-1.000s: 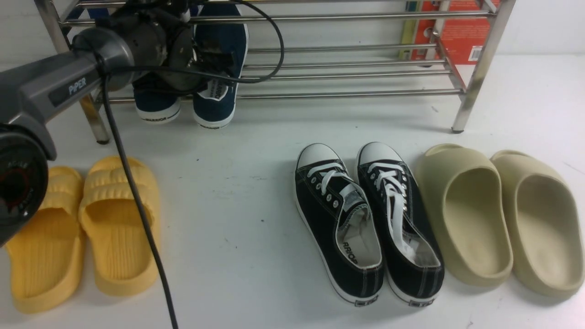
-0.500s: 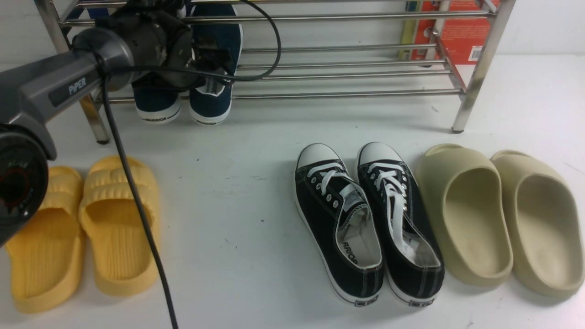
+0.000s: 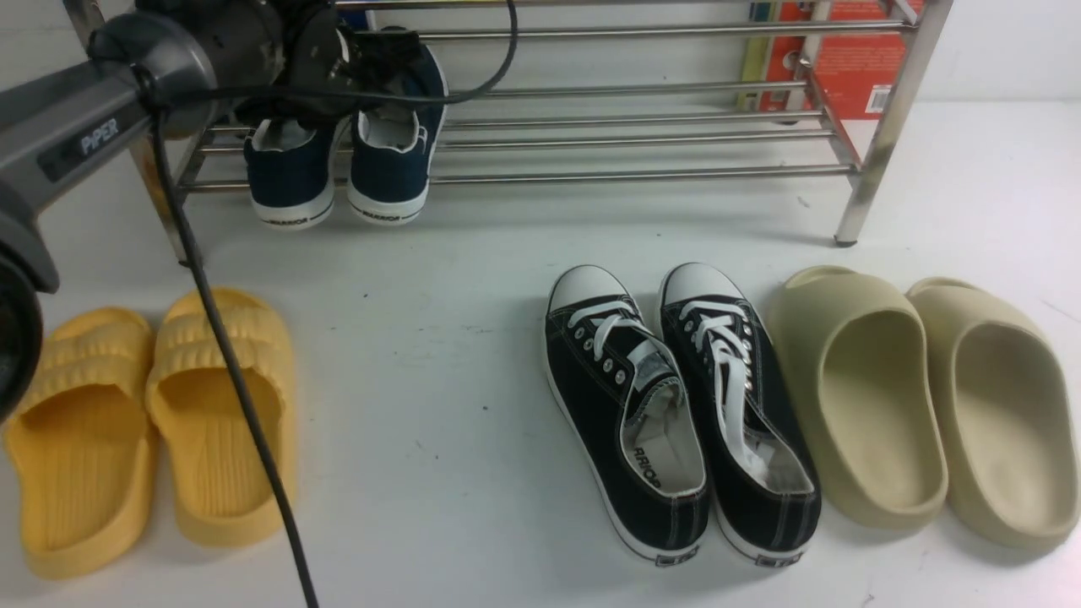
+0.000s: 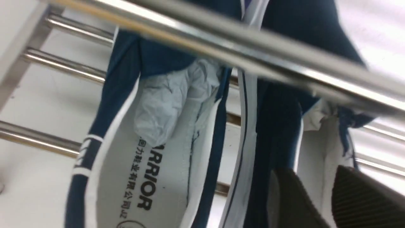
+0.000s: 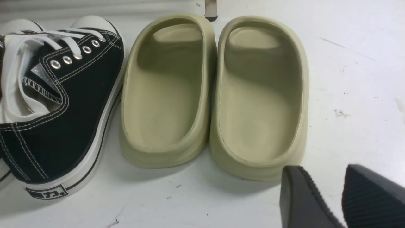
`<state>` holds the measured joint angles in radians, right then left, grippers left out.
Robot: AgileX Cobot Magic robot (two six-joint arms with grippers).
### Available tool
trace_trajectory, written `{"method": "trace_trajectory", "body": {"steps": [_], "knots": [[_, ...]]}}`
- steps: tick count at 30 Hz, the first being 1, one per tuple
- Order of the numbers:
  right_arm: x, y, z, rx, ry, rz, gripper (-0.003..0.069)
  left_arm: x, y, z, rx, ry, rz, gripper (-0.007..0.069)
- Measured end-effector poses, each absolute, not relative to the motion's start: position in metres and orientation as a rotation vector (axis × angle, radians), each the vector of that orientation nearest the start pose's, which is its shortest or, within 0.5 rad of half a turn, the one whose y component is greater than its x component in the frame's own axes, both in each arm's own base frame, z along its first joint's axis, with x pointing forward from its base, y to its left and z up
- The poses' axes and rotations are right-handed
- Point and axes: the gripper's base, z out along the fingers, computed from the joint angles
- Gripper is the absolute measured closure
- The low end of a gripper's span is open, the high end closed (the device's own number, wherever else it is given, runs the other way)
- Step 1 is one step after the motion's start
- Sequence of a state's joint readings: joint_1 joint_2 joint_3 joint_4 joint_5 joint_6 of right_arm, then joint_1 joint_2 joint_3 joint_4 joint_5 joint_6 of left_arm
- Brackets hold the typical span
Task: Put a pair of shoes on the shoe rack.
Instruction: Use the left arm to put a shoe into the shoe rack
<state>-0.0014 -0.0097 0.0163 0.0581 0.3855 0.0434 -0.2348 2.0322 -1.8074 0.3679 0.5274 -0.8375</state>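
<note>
Navy shoes' heels (image 3: pixel 387 198) overhanging rack's (image 3: pixel 642 176) front tube

And here's the left arm (image 3: pixel 72 139), a grey link with a darker panel lettered "PIPER" in pale capitals! Next comes a rounded metallic-grey collar (image 3: pixel 160 72), then darker, bulkier housings. A round black joint cap shows at the frame's edge, and a thin black cable (image 3: pixel 228 338) loops along it all! Over in the right wrist view, the right gripper (image 5: pixel 329 171) sports two dark grey, blurred, tapering fingers (image 5: pixel 373 196).

Left wrist camera close over shoes (image 4: pixel 167 142), apparently tilted.
</note>
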Motion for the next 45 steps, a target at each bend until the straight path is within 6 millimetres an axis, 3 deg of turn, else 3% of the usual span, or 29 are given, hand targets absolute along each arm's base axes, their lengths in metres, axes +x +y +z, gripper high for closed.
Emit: {"method": "trace_trajectory", "body": {"steps": [5, 8, 13, 14, 16, 19, 22, 23, 28, 35, 45], "knots": [[0.052, 0.002, 0.174, 0.077, 1.874, 0.086, 0.0419, 0.458, -0.098, 0.307, -0.447, 2.234, -0.188, 0.0364], [0.052, 0.002, 0.174, 0.077, 1.874, 0.086, 0.0419, 0.441, -0.108, 0.321, -0.383, 2.285, -0.145, 0.0387], [0.052, 0.002, 0.174, 0.077, 1.874, 0.086, 0.0419, 0.399, -0.133, 0.352, -0.229, 2.364, -0.101, 0.0491], [0.052, 0.002, 0.174, 0.077, 1.874, 0.086, 0.0419, 0.398, -0.133, 0.354, -0.228, 2.363, -0.102, 0.0491], [0.052, 0.002, 0.174, 0.077, 1.874, 0.086, 0.0419, 0.382, -0.133, 0.356, -0.204, 2.389, -0.096, 0.0562], [0.052, 0.002, 0.174, 0.078, 1.874, 0.087, 0.0419, 0.359, -0.125, 0.341, -0.178, 2.453, -0.062, 0.0638], [0.052, 0.002, 0.174, 0.078, 1.874, 0.087, 0.0419, 0.349, -0.122, 0.319, -0.132, 2.497, -0.037, 0.0638], [0.052, 0.002, 0.174, 0.078, 1.874, 0.087, 0.0419, 0.347, -0.122, 0.302, -0.098, 2.514, -0.036, 0.0638], [0.052, 0.002, 0.174, 0.077, 1.874, 0.086, 0.0419, 0.361, -0.126, 0.270, -0.058, 2.500, -0.064, 0.0638], [0.052, 0.002, 0.174, 0.077, 1.874, 0.086, 0.0419, 0.408, -0.112, 0.231, -0.089, 2.473, -0.048, 0.0638], [0.052, 0.002, 0.174, 0.077, 1.874, 0.086, 0.0419, 0.426, -0.118, 0.231, -0.062, 2.358, -0.127, 0.0638]]}}
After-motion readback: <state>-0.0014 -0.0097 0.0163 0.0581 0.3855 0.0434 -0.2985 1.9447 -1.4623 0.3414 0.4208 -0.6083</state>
